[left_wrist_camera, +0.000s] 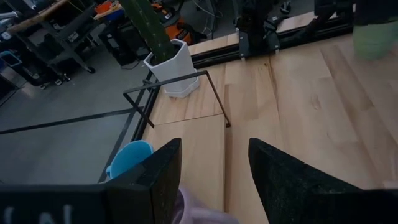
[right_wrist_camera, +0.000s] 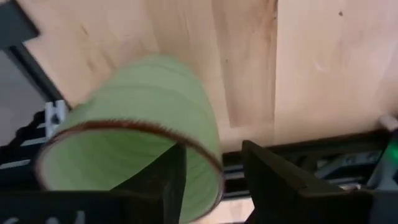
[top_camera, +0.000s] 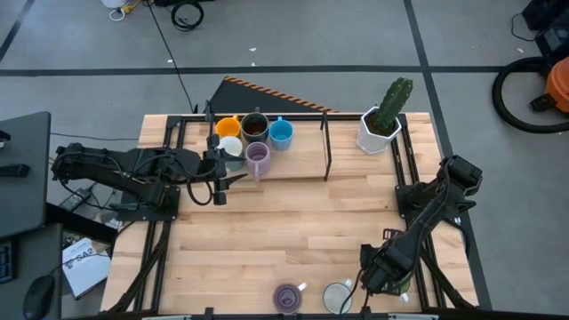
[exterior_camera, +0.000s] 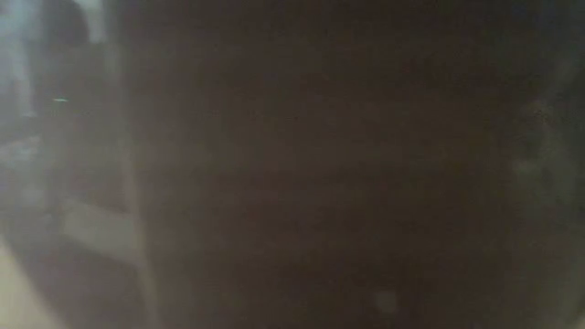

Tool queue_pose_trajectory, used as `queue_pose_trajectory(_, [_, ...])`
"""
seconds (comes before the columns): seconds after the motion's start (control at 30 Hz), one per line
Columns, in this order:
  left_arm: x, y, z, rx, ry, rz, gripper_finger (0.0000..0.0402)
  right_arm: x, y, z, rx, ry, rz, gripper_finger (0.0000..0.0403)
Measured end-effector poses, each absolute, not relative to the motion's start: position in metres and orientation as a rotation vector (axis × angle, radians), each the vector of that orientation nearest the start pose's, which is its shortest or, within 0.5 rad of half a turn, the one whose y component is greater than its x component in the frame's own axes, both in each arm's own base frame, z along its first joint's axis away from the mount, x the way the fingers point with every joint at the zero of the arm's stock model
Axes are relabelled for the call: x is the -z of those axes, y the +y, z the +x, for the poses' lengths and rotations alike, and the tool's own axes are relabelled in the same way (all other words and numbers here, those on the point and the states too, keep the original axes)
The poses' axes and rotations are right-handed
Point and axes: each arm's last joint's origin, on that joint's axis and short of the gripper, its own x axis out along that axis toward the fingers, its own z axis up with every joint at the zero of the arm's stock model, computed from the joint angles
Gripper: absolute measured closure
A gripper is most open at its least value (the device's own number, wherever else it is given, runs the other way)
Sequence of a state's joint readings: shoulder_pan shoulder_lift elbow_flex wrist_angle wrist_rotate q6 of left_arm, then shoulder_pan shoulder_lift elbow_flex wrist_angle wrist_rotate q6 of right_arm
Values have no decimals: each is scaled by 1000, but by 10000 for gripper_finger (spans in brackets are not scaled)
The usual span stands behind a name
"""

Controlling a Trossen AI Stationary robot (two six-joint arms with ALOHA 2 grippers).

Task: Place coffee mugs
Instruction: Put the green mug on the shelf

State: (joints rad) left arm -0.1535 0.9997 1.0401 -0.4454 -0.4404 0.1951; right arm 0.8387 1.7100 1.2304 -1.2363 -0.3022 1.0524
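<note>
Right pincer (top_camera: 384,277) is closing on rim of green mug (right_wrist_camera: 134,134) at bench's near right edge, left pincer (top_camera: 233,174) apart by 5 mugs grouped at far edge (top_camera: 254,140); approx. 3 still to place.

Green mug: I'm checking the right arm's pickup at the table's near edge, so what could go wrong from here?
The right claw straddles only the green mug rim, and the mug looks tilted, so it could slip. The white mug stands close beside it and might get knocked.
</note>
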Motion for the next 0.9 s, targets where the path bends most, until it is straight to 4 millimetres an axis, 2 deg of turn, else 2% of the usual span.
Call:
queue_pose_trajectory(0.17, [-359, -19, 205, -245, 416, 310, 210, -201, 215, 188, 118, 1850, 177, 278])
queue_pose_trajectory(0.43, [-358, -20, 205, -245, 425, 297, 210, -202, 199, 202, 172, 1804, 175, 379])
queue_pose_trajectory(0.53, [-357, -20, 205, -225, 432, 280, 210, -205, 188, 205, 226, 1809, 173, 381])
queue_pose_trajectory(0.63, [-356, -21, 205, -187, 434, 257, 210, -214, 173, 211, 286, 1723, 181, 376])
queue_pose_trajectory(0.9, [-349, -22, 201, -160, 506, 211, 210, -239, 123, 234, 350, 1558, 327, 377])
